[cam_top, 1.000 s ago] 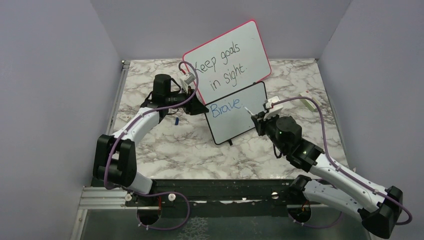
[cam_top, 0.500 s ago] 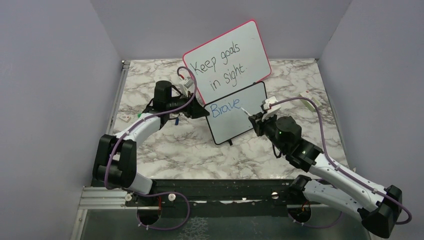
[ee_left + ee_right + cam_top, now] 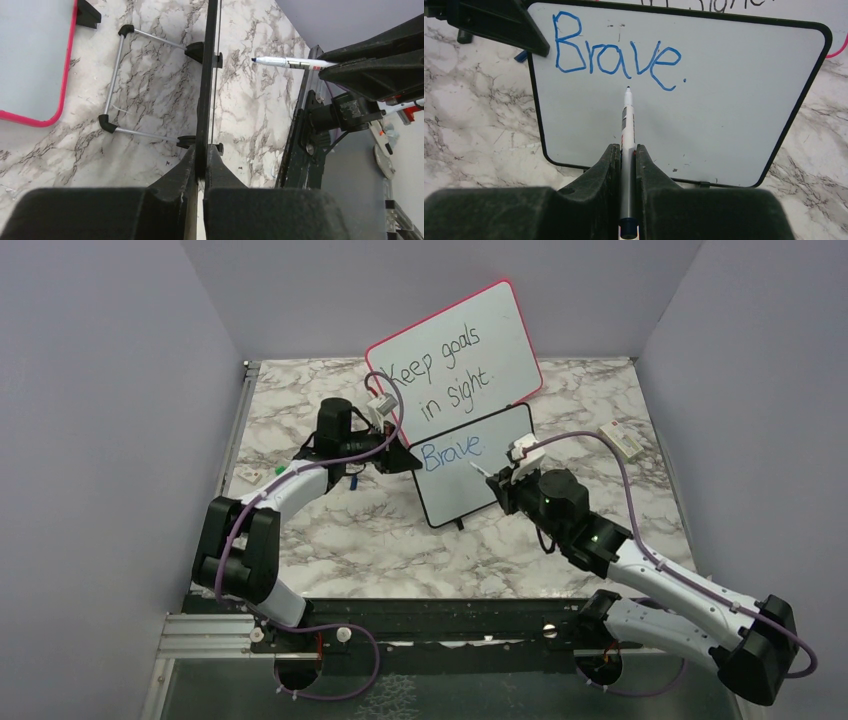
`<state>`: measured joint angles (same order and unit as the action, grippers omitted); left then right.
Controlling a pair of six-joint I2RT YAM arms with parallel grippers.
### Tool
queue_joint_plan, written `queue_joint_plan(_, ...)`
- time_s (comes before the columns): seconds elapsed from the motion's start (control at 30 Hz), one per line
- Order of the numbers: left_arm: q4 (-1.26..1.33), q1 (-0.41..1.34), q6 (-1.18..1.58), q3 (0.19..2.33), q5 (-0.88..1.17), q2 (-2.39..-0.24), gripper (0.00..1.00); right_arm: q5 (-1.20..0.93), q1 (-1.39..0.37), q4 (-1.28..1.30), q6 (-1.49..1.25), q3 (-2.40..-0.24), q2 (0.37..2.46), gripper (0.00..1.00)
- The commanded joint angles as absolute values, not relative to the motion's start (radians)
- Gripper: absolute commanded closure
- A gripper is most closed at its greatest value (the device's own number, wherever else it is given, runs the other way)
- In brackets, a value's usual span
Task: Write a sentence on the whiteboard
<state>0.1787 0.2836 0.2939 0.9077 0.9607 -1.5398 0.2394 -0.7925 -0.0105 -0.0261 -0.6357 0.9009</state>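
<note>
The small black-framed whiteboard (image 3: 470, 475) stands tilted at mid-table; it fills the right wrist view (image 3: 714, 115) and shows edge-on in the left wrist view (image 3: 207, 75). The blue sentence reads "Brave." (image 3: 616, 55) along its top left (image 3: 450, 453). My left gripper (image 3: 405, 460) is shut on the board's left edge (image 3: 202, 162). My right gripper (image 3: 503, 483) is shut on a white marker (image 3: 627, 122), uncapped, its tip just below the "v" and a little off the board. The marker also shows in the left wrist view (image 3: 290, 62).
The larger pink-framed board (image 3: 455, 355) with black writing leans behind the small one. A white eraser (image 3: 622, 440) lies at the right wall. A small white object (image 3: 250, 475) and a blue cap (image 3: 354, 481) lie left. Grey walls enclose the table.
My right gripper has moved left with the marker, from right of "Brave" to below the word. My left gripper has moved slightly down and closed on the board's edge.
</note>
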Motion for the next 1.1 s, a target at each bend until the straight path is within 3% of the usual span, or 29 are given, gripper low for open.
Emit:
queue_joint_plan(0.0, 0.06, 0.285, 0.186, 0.984, 0.969, -1.573, 1.0, 0.222, -0.822, -0.058, -0.015, -0.629, 0.923, 0.99)
queue_joint_plan(0.6, -0.044, 0.288, 0.084, 0.994, 0.957, -1.575, 1.0, 0.627, -1.134, -0.074, -0.059, -0.667, 1.045, 0.99)
queue_joint_plan(1.07, -0.043, 0.29, 0.079, 0.986, 0.929, -1.566, 1.0, 0.693, -1.216, -0.223, -0.054, -0.704, 1.199, 0.99)
